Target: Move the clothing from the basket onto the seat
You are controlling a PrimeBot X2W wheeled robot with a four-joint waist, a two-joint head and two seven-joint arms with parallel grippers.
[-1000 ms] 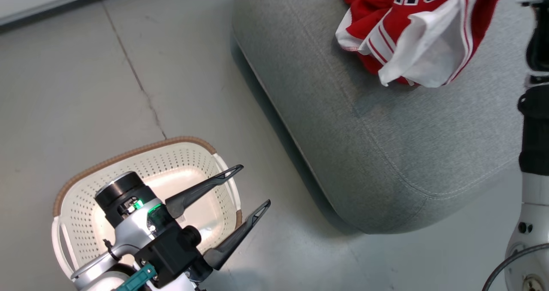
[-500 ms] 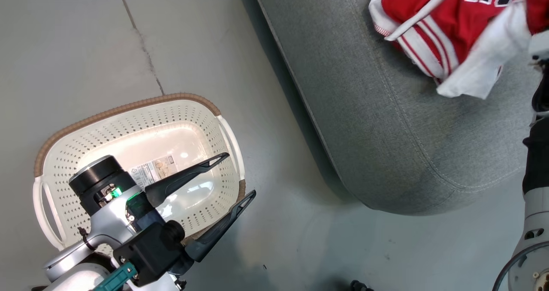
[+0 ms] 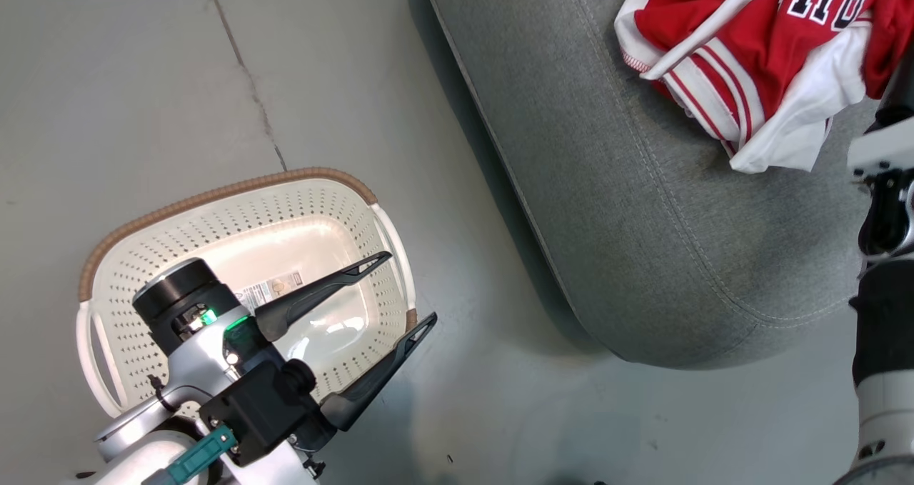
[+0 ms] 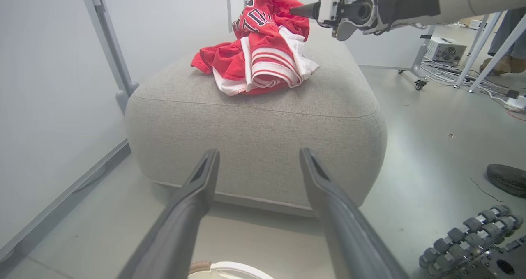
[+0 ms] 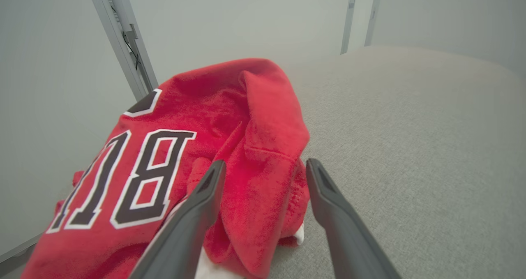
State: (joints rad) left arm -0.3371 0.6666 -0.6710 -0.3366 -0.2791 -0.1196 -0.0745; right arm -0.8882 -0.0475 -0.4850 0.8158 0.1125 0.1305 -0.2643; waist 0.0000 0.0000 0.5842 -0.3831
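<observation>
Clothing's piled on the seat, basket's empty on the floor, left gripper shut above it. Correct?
Not quite: the left gripper is open, fingers spread, per the head view. The clothing is on the seat; the basket sits empty on the floor.

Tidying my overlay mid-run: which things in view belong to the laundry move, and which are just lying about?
Job: red clothing, piled on the grey seat; cream laundry basket, no clothing visible inside; left tool, open by the basket; right tool, open at the clothing.
Lying about: floor cables; white box; dark shoe-like object.
</observation>
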